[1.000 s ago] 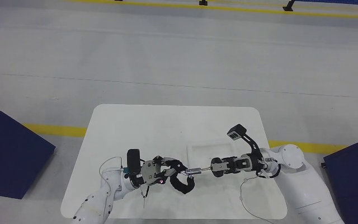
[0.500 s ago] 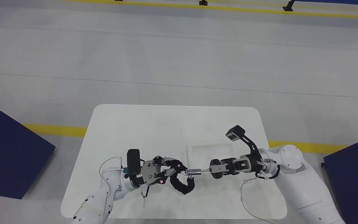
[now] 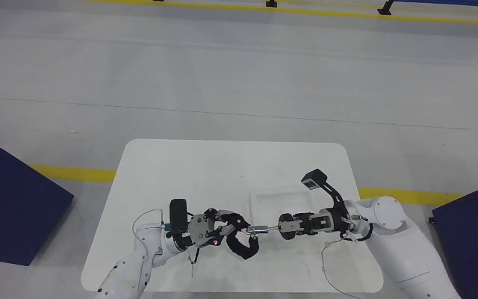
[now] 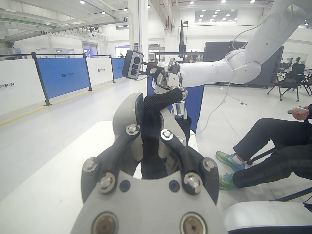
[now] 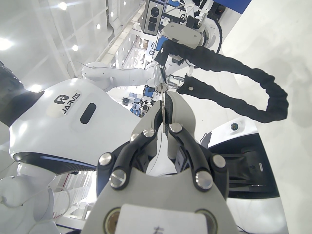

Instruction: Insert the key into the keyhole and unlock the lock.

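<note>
A cable lock in a black fabric sleeve (image 3: 240, 243) hangs as a loop well above the white table (image 3: 164, 172). My left gripper (image 3: 222, 224) is shut on the sleeve (image 4: 151, 132) close to the silver lock cylinder (image 4: 179, 108). In the right wrist view my right gripper (image 5: 164, 99) is shut on the flat metal key (image 5: 165, 113). The key's tip meets the end face of the cylinder (image 5: 159, 79); how deep it sits I cannot tell. In the top view the right gripper (image 3: 281, 225) is level with the cylinder (image 3: 258, 229), directly to its right.
Both arms hold their loads over the table's near half, close to the front edge. A faint rectangular outline (image 3: 280, 196) marks the tabletop behind the grippers. Dark blue panels stand off the table's left (image 3: 30, 205) and right (image 3: 457, 224) sides.
My right gripper has shifted slightly left with the key, closing the gap to the lock cylinder. The left gripper and the lock have stayed where they were.
</note>
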